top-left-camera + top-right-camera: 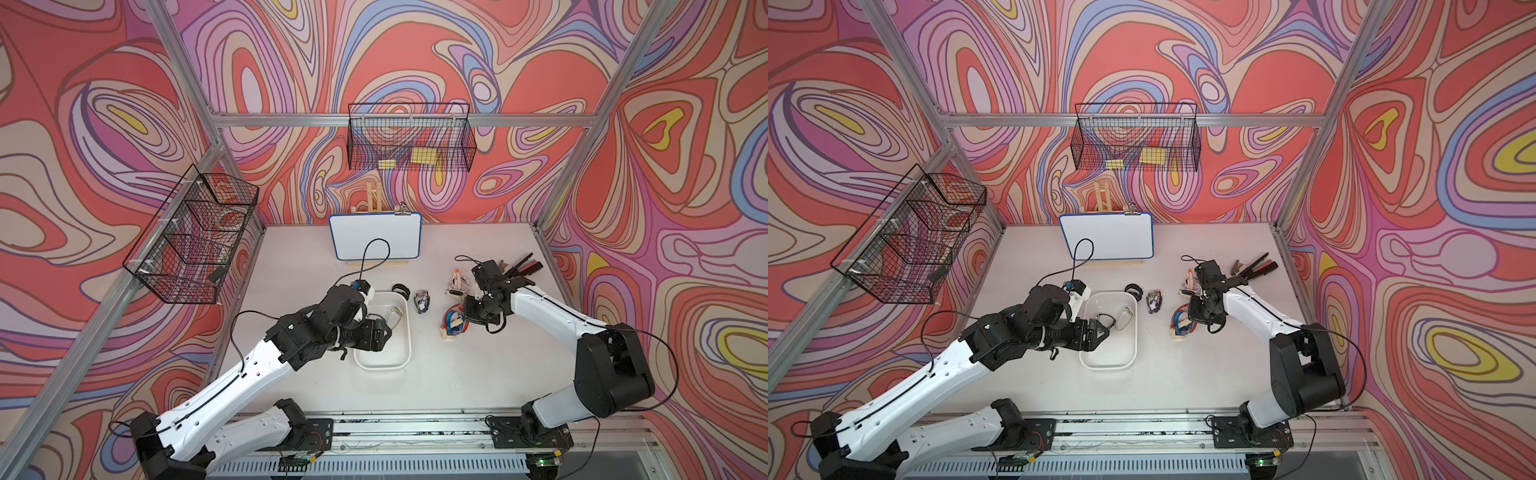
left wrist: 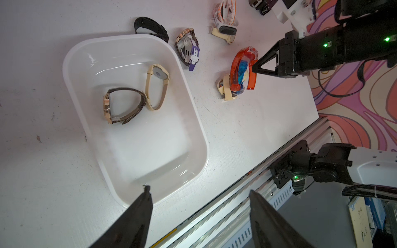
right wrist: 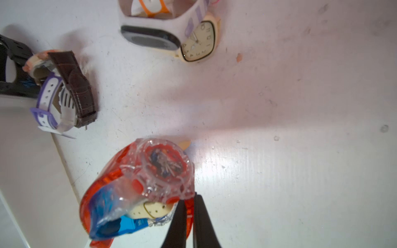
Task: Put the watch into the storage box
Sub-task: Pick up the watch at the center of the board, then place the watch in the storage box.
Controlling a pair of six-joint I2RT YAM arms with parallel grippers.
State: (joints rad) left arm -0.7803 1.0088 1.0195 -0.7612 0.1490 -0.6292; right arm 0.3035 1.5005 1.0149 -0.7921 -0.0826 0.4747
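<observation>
The storage box (image 1: 405, 345) (image 1: 1133, 336) (image 2: 150, 146) is a shallow white tray on the table, left of centre. Inside lie a brown-strapped gold watch (image 2: 122, 105) and a beige watch (image 2: 158, 85). My left gripper (image 2: 198, 189) (image 1: 1102, 328) hovers open and empty over the box. To the right, my right gripper (image 3: 190, 201) (image 2: 254, 67) is shut on the strap of a clear orange-red watch (image 3: 163, 167) (image 1: 455, 320). That watch sits on a small pile with a blue watch (image 3: 111, 214) and a cream one (image 3: 150, 209).
Loose on the table: a black watch (image 1: 401, 290), a purple-and-brown pair (image 1: 422, 301) and a white-and-orange cluster (image 1: 457, 282). A whiteboard (image 1: 376, 237) stands at the back; black tools (image 1: 521, 266) lie far right. Wire baskets (image 1: 409, 141) (image 1: 191, 237) hang on the walls.
</observation>
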